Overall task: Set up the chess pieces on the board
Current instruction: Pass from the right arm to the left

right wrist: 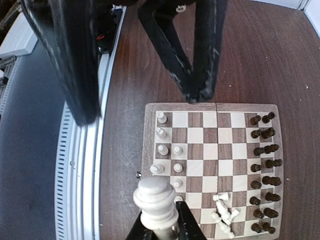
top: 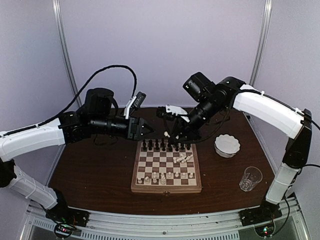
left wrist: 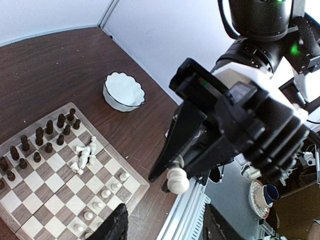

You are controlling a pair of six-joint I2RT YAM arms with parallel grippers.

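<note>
The board [top: 167, 189] lies mid-table. Dark chess pieces [top: 165, 146] stand in its two far rows and white ones [top: 160, 176] in the near rows. Several white pieces lie toppled in a heap [top: 185, 159] [left wrist: 84, 157] [right wrist: 223, 212]. My right gripper [right wrist: 160, 222] is shut on a cream-white piece [right wrist: 156, 200] [left wrist: 177, 180] and hangs above the board's far edge [top: 169, 132]. My left gripper [top: 147, 129] is level with it just to the left. In the left wrist view the left gripper [left wrist: 167, 222] is open and empty, close to the held piece.
A white scalloped bowl [top: 227, 145] [left wrist: 123, 92] sits right of the board. A clear drinking glass [top: 250, 178] stands near the front right corner. A metal rail [top: 165, 222] runs along the table's near edge.
</note>
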